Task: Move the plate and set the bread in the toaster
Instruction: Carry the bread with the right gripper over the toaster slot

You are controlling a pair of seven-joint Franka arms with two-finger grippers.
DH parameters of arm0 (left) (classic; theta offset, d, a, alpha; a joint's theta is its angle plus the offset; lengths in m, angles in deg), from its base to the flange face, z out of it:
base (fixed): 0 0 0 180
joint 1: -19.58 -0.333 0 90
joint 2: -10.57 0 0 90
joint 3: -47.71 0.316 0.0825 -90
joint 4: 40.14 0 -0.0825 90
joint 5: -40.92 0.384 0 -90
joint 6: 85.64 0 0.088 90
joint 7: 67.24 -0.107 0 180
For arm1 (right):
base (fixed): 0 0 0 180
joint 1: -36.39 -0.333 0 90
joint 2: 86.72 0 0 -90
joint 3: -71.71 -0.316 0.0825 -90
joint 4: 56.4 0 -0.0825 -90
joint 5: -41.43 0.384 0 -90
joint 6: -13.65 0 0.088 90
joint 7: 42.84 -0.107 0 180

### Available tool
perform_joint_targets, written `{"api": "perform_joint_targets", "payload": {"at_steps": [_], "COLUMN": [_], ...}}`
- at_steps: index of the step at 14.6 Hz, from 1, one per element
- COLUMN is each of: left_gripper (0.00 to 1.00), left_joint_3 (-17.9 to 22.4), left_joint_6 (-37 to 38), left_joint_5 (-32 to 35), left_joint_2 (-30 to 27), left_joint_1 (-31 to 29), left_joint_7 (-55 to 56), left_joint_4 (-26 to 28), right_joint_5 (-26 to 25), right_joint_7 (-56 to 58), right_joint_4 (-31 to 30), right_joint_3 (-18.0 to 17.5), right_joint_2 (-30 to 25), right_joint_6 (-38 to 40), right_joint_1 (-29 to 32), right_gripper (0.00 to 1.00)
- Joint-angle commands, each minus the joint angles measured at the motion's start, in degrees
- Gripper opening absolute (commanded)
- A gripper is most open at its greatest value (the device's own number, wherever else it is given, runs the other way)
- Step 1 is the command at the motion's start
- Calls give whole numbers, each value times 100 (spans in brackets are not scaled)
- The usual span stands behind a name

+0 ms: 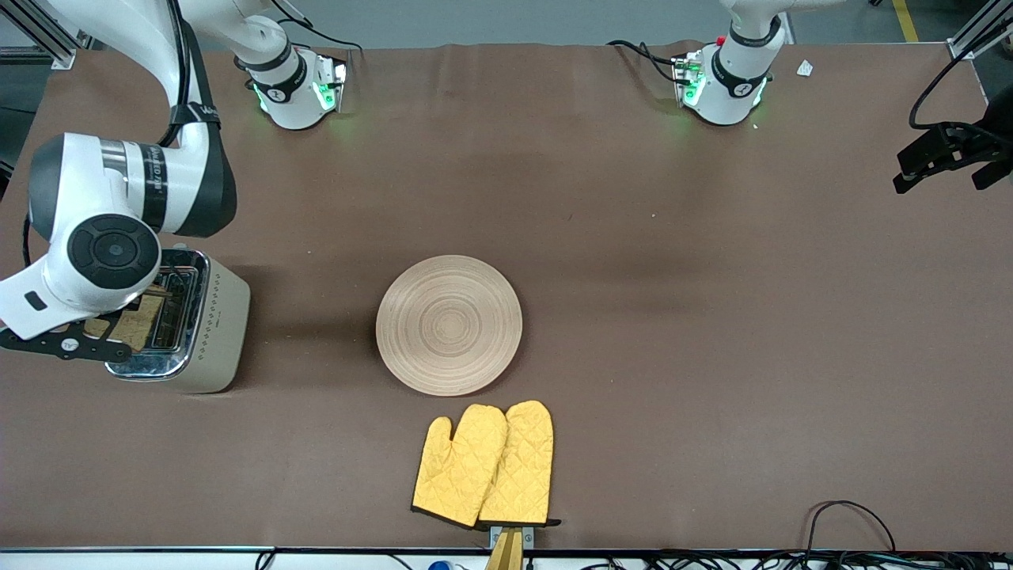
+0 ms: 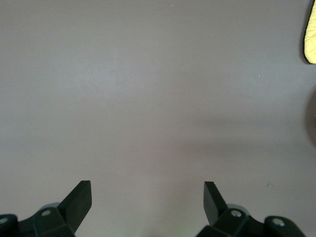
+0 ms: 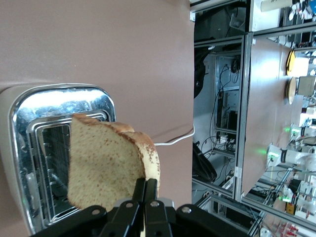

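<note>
As the right claw (image 3: 145, 190) pinches it, speckled brown bread (image 3: 111, 165), darker crust

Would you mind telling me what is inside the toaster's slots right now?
The toaster shows bare wire guides in its slots; the right gripper holds the bread above them. The bread covers part of one slot.

A pair of yellow quilted oven mitts (image 1: 484, 465) is laid flat on the brown table cover (image 1: 712, 356), at six o'clock from the table's centre (cuffs at the front-camera edge). A small white scrap (image 1: 804, 68) is seen at about one o'clock.
</note>
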Motion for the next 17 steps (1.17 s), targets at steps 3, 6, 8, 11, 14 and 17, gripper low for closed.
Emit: {"api": "perform_joint_targets", "payload": {"at_steps": [3,6,8,11,14,17], "left_gripper": [100,100,100,100,100,100], "left_joint_3": [6,6,6,-3,6,6], "left_joint_6": [104,104,104,96,104,104], "left_joint_5": [-70,-70,-79,-70,-70,-70], "left_joint_2": [-3,-3,5,14,14,14], "left_joint_1": [-19,-19,-18,-10,-19,-19], "left_joint_7": [-56,-56,-56,-56,-56,-56], "left_joint_4": [-64,-64,-64,-64,-64,-64], "right_joint_5": [-246,-255,-255,-343,-395,-422], "right_joint_7": [236,246,254,429,580,729], "right_joint_4": [-581,-747,-748,-756,-748,-660], "right_joint_3": [-42,-42,-42,-69,-78,-78], "right_joint_2": [-299,-299,-290,-290,-307,-377], "right_joint_6": [-363,-565,-557,-548,-452,-241], "right_joint_1": [46,55,11,-24,-129,-165], "right_gripper": [0,0,0,0,0,0]}}
